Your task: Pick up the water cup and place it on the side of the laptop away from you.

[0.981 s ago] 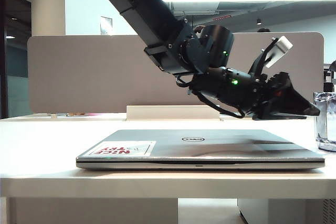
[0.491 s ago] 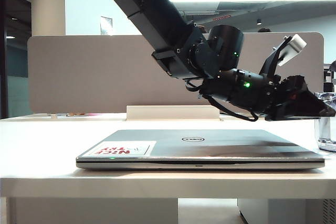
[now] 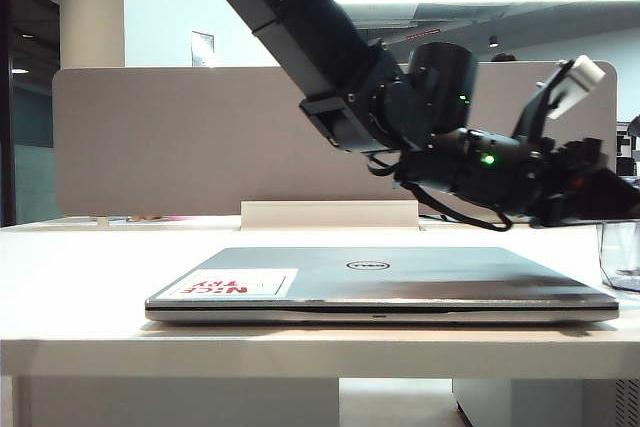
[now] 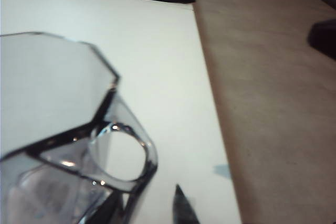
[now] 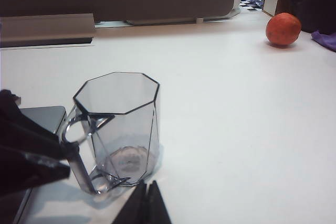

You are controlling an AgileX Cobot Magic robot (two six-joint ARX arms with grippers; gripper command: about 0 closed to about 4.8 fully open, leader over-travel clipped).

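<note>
**Grasp at cup handle not yet confirmed**

Status: early stage. Your left gripper (image 3: 612, 197) has crossed above the closed laptop (image 3: 380, 282) to the right edge of the exterior view, where the water cup (image 5: 118, 127) stands upright on the table (image 5: 236, 103), just beside the laptop's end. In the right wrist view its dark fingers (image 5: 31, 158) sit at the cup's handle, one on either side of it as far as can be judged. Whether they have clamped the handle cannot be told; treat the grip as unconfirmed. The cup rests on the table, not lifted.

Your right gripper (image 5: 144, 205) is held back from the cup, fingers (image 5: 156, 205) pressed together and empty.

Outstanding: securing the handle, the lift, carrying across and setting down on the laptop's far side. None of these is done. An orange fruit (image 5: 283, 29) lies well apart, clear of the work.
</note>
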